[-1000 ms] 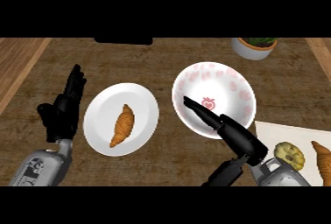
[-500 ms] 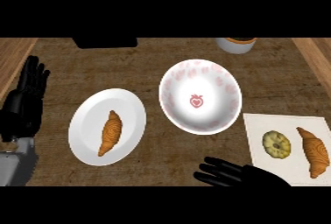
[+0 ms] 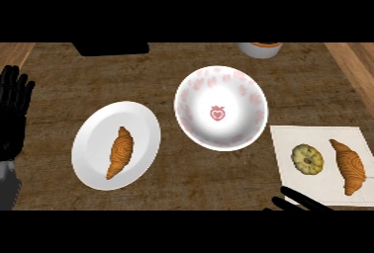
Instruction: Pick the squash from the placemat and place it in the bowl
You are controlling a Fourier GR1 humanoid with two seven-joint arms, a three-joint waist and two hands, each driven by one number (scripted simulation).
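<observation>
The squash [image 3: 307, 159], a small round, yellowish, ribbed thing, lies on the white placemat [image 3: 292, 136] at my right, near its left side. Just beside it on the same mat lies a croissant [image 3: 349, 165], close but not touching as far as I can tell. The bowl [image 3: 220, 107], white with pink marks and a little strawberry at its bottom, stands to the upper left of the mat, its rim near the mat's corner, and it holds nothing.

My right hand [image 3: 301, 201] shows only as dark fingers at the lower edge, just below the mat; they look straight and slightly apart, holding nothing. My left hand [image 3: 13, 111] rests at the left edge, fingers spread and pointing up.

I judge this the reach: the squash is not yet picked. Next I need to bring my right hand up over the mat and close round the squash without nudging the croissant beside it, then carry it the short way to the bowl.

Left of the bowl a white plate [image 3: 95, 133] bears a second croissant [image 3: 119, 152]. Everything sits on a dark wooden counter [image 3: 161, 69]; a potted plant [image 3: 260, 48] and a black object [image 3: 110, 48] stand at the far edge.
</observation>
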